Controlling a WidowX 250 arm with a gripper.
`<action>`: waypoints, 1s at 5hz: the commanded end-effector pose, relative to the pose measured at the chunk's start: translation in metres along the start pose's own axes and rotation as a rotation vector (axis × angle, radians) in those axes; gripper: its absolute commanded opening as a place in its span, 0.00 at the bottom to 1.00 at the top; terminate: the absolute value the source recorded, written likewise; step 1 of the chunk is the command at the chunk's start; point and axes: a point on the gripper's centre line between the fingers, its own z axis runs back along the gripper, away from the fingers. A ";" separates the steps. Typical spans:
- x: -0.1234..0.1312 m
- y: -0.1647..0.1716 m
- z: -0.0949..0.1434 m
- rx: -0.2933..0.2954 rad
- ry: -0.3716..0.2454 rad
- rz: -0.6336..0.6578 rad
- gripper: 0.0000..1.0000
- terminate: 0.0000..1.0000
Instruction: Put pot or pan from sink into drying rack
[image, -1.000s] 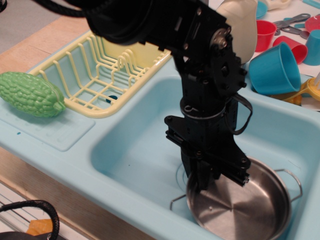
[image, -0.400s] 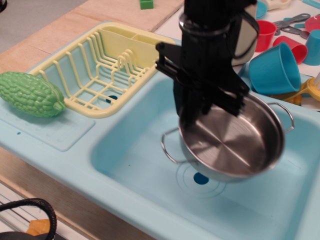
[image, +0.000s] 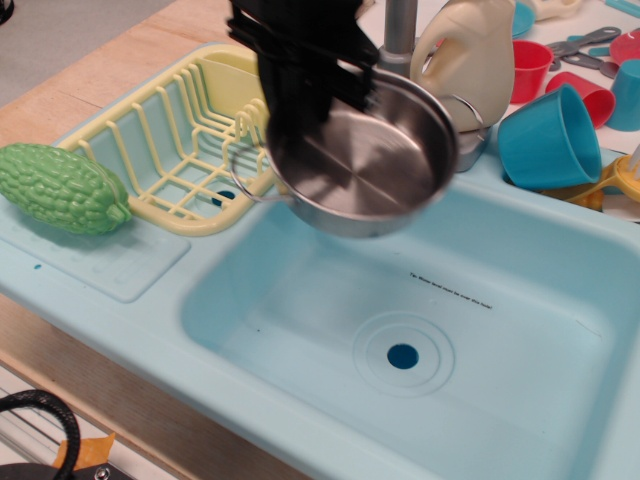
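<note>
pot (image: 375, 165): shiny silver | sink (image: 300, 300): light blue, ringed drain | drying rack (image: 175, 150): pale yellow | vegetable (image: 60, 188): bumpy green

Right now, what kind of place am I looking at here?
Probably a toy kitchen sink setup on a wooden table: a light-blue plastic sink with a drain, a yellow drying rack beside it, and bright plastic cups behind.
</note>
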 end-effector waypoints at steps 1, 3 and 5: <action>-0.002 0.040 0.013 0.032 -0.044 0.028 0.00 0.00; -0.006 0.085 0.008 0.023 -0.095 0.059 0.00 0.00; -0.021 0.118 0.006 0.031 -0.142 0.136 0.00 0.00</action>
